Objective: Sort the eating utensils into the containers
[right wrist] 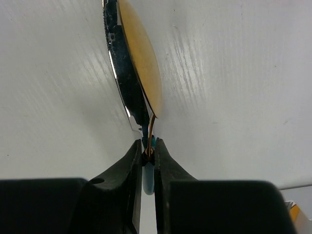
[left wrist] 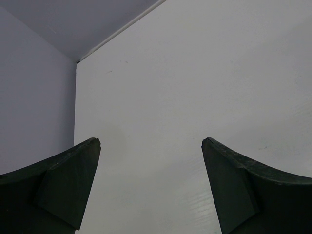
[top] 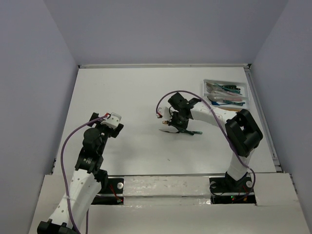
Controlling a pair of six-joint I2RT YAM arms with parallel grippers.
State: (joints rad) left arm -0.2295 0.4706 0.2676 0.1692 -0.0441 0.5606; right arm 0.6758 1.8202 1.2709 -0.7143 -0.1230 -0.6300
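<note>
My right gripper (right wrist: 148, 146) (top: 179, 126) is shut low over the middle of the table. It pinches the thin necks of two eating utensils pressed side by side: a gold spoon (right wrist: 141, 53) and a silver-bladed knife with a teal handle (right wrist: 148, 178). From above, the teal handle (top: 195, 132) sticks out to the right of the fingers. The white tray of containers (top: 245, 87) sits at the far right and holds several utensils (top: 224, 89). My left gripper (left wrist: 151, 141) (top: 113, 120) hangs open over bare table on the left, with nothing between its fingers.
Grey walls close the table in at the back and on both sides. A raised rail (top: 263, 117) runs along the right edge beside the tray. The right arm's elbow (top: 243, 129) stands between its base and the tray.
</note>
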